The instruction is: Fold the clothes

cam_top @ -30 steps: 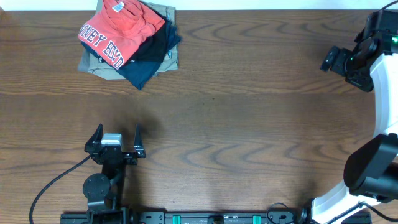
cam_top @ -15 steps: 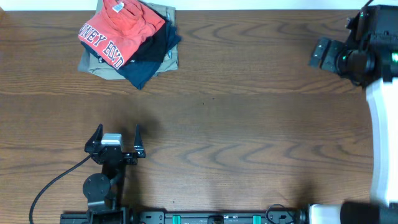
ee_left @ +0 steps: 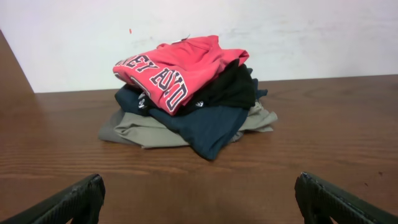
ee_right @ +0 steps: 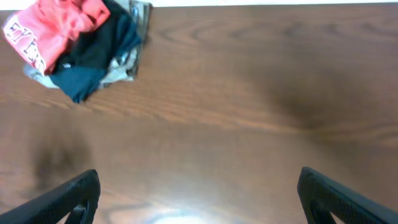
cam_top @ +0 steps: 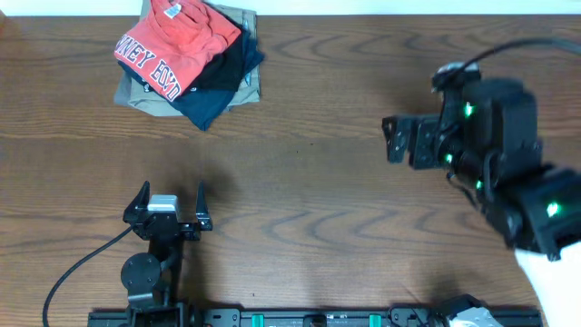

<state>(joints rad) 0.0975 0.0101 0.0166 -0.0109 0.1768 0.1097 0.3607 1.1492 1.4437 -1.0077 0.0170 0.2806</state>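
The red T-shirt (cam_top: 172, 45) lies on top of a small pile of clothes at the far left part of the desk (cam_top: 318, 209), close to the back edge. It is bunched up, not flat, and white letters show on its front side. Under it lie a black piece (cam_top: 225, 62), a navy piece (cam_top: 211, 98) and a khaki piece (cam_top: 238, 20) at the bottom. The pile looks the same as it did a second ago. Nothing in it has moved.

The left end effector (cam_top: 172, 193) sits low at the near left of the desk, well apart from the pile. Its two fingers are spread wide and hold nothing. It is in the same spot as before.

The big change is the right arm. A second ago it was up at the far right edge of the desk. Now it has swung in toward the middle and looks blurry. The right end effector (cam_top: 392, 140) points left, toward the side with the pile, but is still well apart from it. Its fingers are spread wide too and hold nothing. From its own camera the pile shows in the top left corner.
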